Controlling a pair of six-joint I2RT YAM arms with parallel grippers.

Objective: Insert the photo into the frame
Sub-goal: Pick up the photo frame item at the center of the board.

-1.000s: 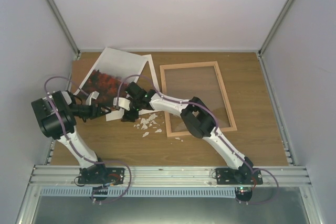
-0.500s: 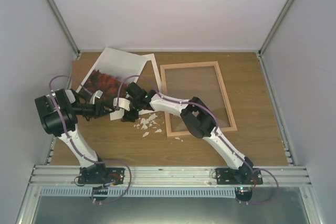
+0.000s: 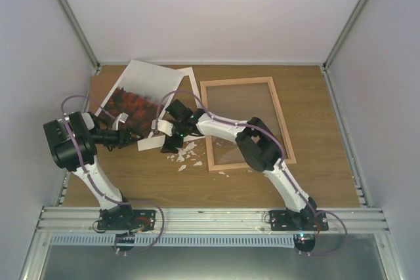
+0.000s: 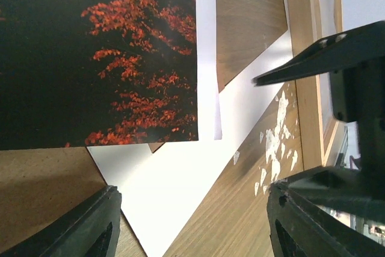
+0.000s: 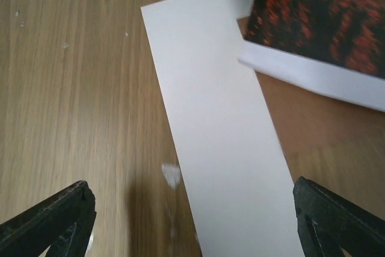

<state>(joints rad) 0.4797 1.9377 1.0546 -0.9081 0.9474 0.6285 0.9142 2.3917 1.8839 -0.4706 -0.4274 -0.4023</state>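
Nearest, white scraps [image 3: 187, 155] were scattered mid-table; just past them the left gripper [image 4: 192, 192] was seen part open and the right gripper [image 5: 191, 188] spread wide, nothing clamped, at the near edge of the photo [image 3: 138, 93]; the photo was found far left, outside the frame [image 3: 236, 81], which was laid just to its right.

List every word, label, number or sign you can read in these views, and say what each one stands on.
None: no view shows any readable text.
The photo carries only a red-orange picture on a dark ground with a white border.
The frame is bare light wood, with no label.
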